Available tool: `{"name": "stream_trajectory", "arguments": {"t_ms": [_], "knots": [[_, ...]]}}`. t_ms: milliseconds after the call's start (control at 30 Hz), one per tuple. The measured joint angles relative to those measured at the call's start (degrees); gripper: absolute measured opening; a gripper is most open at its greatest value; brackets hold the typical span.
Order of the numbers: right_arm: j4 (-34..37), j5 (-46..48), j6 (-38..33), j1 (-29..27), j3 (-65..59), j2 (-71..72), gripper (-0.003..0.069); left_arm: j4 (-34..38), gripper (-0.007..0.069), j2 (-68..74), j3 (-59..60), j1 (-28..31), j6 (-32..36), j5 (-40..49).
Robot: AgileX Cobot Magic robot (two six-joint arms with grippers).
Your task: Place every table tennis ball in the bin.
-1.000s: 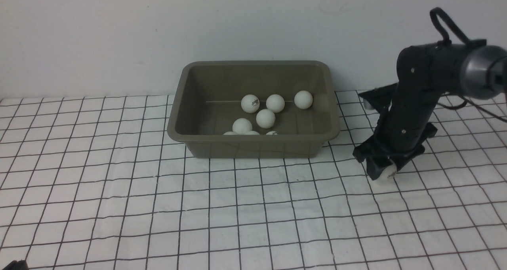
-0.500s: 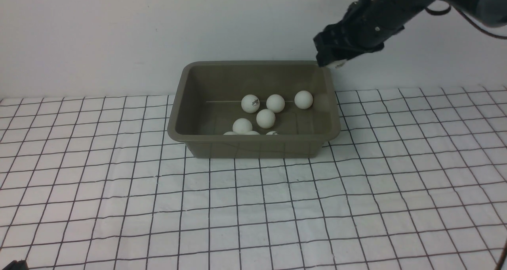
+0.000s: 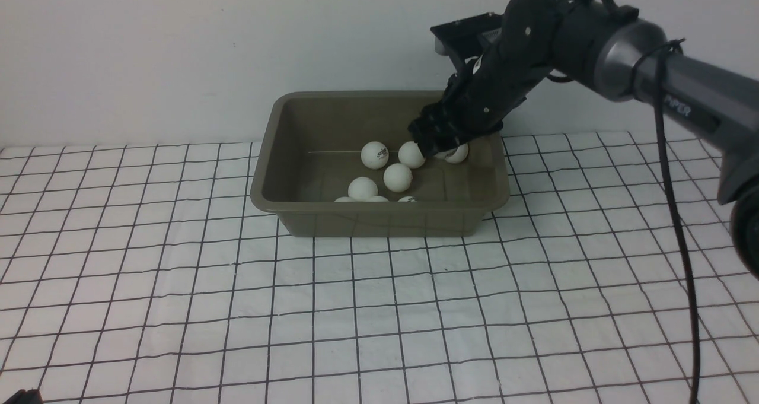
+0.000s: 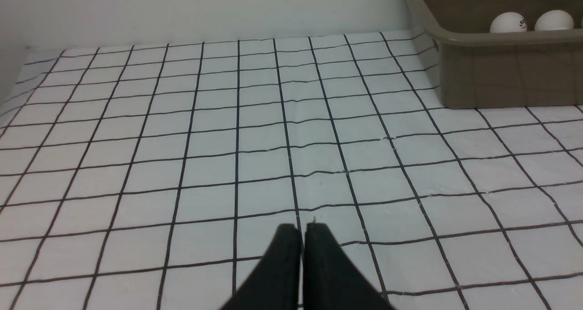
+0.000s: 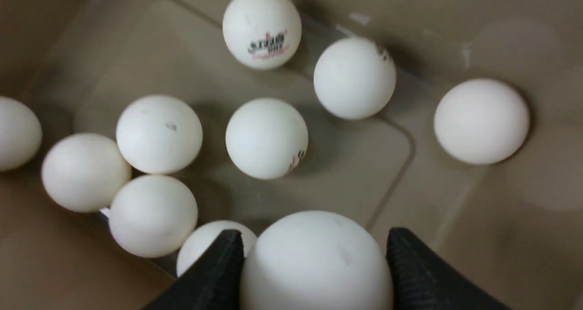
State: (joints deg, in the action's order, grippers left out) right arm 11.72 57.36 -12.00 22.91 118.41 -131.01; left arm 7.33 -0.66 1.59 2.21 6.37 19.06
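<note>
Ball (image 5: 315, 262) sits clamped between right pincer (image 5: 314, 255) fingers above bin (image 5: 478, 219).

The right gripper (image 5: 314, 260) clamps a table tennis ball (image 5: 316, 260) above the bin (image 5: 478, 23), where nine balls (image 5: 266, 138) lie.

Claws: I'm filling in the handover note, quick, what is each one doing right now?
Left claw: closed, holding nothing, over the checked cloth.
Right claw: closed on a ball above the bin.
</note>
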Motion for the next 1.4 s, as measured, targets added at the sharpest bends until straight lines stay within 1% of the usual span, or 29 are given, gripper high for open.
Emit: {"name": "stream_trajectory", "arguments": {"t_ms": [200, 333, 400, 500, 633, 733, 867, 967, 1100, 1167, 1200, 1300, 1333, 1367, 1400], "knots": [[0.24, 1.66, -0.06, 0.0, 0.0, -1.55, 0.0362, 0.0, -0.0004, 0.0, 0.0, 0.0, 0.0, 0.0], [1.13, 3.1, -1.59, 0.0, 0.0, -1.98, 0.0362, 0.0, -0.0004, 0.0, 0.0, 0.0, 0.0, 0.0], [1.98, 3.47, -2.26, 0.0, 0.0, -2.03, 0.0382, 0.0, -0.0004, 0.0, 0.0, 0.0, 0.0, 0.0], [2.34, 4.0, -2.37, 0.06, 0.0, -2.03, 0.0463, 0.0, -0.0004, 0.0, 0.0, 0.0, 0.0, 0.0], [2.74, 4.64, -2.37, 0.06, 0.0, -2.03, 0.0524, 0.0, -0.0004, 0.0, 0.0, 0.0, 0.0, 0.0], [2.1, 6.61, -3.04, 0.1, 0.71, -1.84, 0.0536, 0.0, -0.0004, 0.0, 0.0, 0.0, 0.0, 0.0], [-0.42, 11.72, -4.41, 0.1, 3.57, 0.13, 0.0525, 0.0, -0.0004, 0.0, 0.0, 0.0, 0.0, 0.0], [-2.68, 13.15, -4.52, 0.1, 5.62, 2.25, 0.0501, 0.0, -0.0004, 0.0, 0.0, 0.0, 0.0, 0.0], [-4.9, 13.75, -4.52, -0.58, 6.86, 8.55, 0.0436, 0.0, -0.0004, 0.0, 0.0, 0.0, 0.0, 0.0], [-5.23, 14.12, -4.52, -1.71, 7.11, 13.11, 0.0376, 0.0, -0.0004, 0.0, 0.0, 0.0, 0.0, 0.0], [-5.31, 14.26, -4.52, -1.86, 7.13, 13.62, 0.036, 0.0, -0.0004, 0.0, 0.0, 0.0, 0.0, 0.0], [-5.36, 14.52, -4.6, -4.42, 7.19, 20.03, 0.0258, 0.0, -0.0004, 0.0, 0.0, 0.0, 0.0, 0.0], [-5.36, 14.52, -4.6, -4.42, 7.19, 20.03, 0.0258, 0.0, -0.0004, 0.0, 0.0, 0.0, 0.0, 0.0], [-5.36, 14.52, -5.25, -6.24, 6.11, 25.43, 0.0178, 0.0, -0.0004, 0.0, 0.0, 0.0, 0.0, 0.0], [-5.3, 14.52, -5.42, -6.71, 5.68, 26.7, 0.0161, 0.0, -0.0004, 0.0, 0.0, 0.0, 0.0, 0.0]]}}
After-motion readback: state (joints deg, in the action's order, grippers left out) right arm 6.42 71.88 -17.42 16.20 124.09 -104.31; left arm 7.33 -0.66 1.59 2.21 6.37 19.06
